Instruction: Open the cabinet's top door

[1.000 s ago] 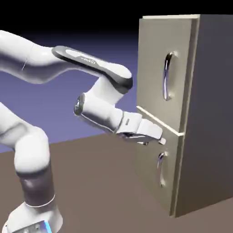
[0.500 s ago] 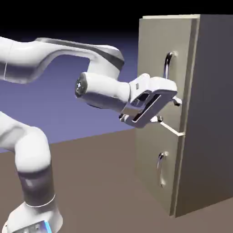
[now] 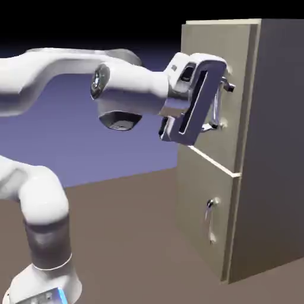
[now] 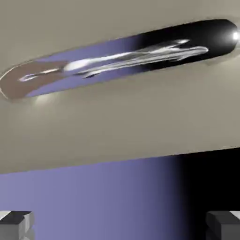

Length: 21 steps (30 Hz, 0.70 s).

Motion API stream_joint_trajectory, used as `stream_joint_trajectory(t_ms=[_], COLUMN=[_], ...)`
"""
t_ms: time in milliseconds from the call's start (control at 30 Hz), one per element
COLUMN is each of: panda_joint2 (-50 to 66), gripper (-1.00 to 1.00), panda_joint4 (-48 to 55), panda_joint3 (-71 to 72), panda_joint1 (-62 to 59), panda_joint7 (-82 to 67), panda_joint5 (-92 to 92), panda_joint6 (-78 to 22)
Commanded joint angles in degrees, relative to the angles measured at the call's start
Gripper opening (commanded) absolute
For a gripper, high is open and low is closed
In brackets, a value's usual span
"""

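Gripper [image 3: 221,105] over most of top door [image 3: 202,47] handle [image 3: 220,110], ext. view.

**Around the scene: table and backdrop**

A plain brown table [image 3: 136,237] filled the lower part of the exterior view. Behind the table stood a blue-violet backdrop [image 3: 119,151], which became dark, almost black, toward the top above the table.

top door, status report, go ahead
Gripper open, at the long silver handle, not closed on it. Top door shut, flush with the cabinet. Nothing in the way.
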Motion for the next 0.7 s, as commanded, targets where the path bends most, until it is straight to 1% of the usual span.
stream_joint_trajectory(t_ms=[0,667], panda_joint2=[-0.53,-11.01], gripper=[1.0,1.0], panda_joint4=[0.02,0.34], panda_joint3=[-0.52,-10.95], panda_joint1=[0.66,13.92], panda_joint7=[0.24,5.01], panda_joint5=[-2.5,-52.33], panda_joint6=[-0.27,-5.63])
